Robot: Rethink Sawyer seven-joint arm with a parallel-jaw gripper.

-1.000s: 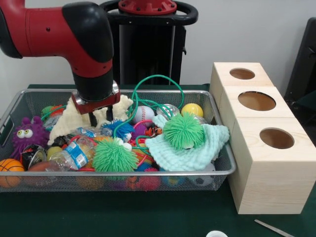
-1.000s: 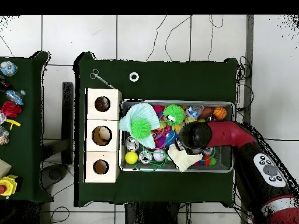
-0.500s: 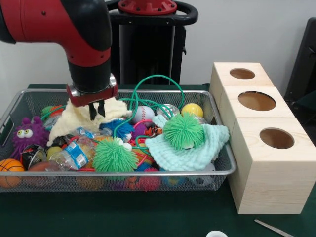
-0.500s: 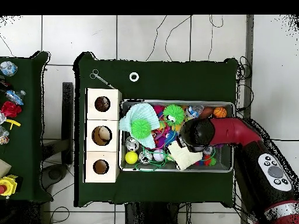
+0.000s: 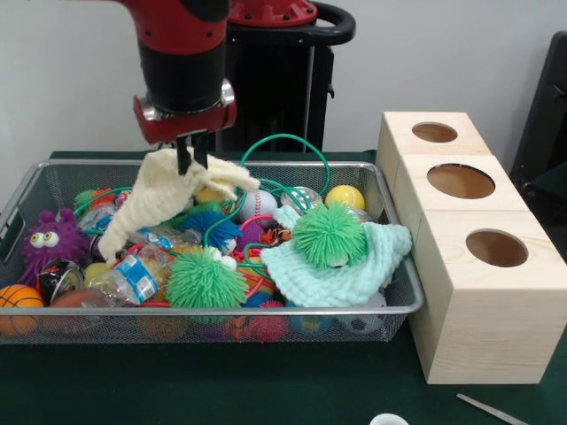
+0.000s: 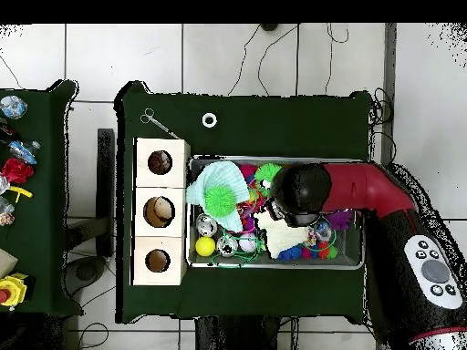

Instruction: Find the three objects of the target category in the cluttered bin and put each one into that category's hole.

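My gripper (image 5: 191, 162) is shut on a pale yellow cloth (image 5: 159, 197) and holds its top corner up above the wire bin (image 5: 400, 292). The cloth hangs down to the left with its lower end still among the toys. From overhead the cloth (image 6: 281, 235) shows beside the arm's black wrist (image 6: 301, 190), which covers the gripper. A mint green cloth (image 5: 341, 266) lies at the bin's right end with a green spiky ball (image 5: 329, 235) on it. Three wooden boxes with round holes (image 5: 496, 248) (image 5: 461, 181) (image 5: 434, 132) stand right of the bin.
The bin holds a second green spiky ball (image 5: 204, 279), a purple monster toy (image 5: 53, 239), a small basketball (image 5: 16, 305), a baseball (image 5: 257, 204), a yellow ball (image 5: 345, 197), a plastic bottle (image 5: 124, 279) and a green cord (image 5: 283, 168). Scissors (image 6: 155, 120) and a white ring (image 6: 210, 119) lie in front of the boxes and the bin.
The gripper has risen and shifted a little right, lifting the yellow cloth's corner out of the pile. The cloth now hangs stretched from the fingers.
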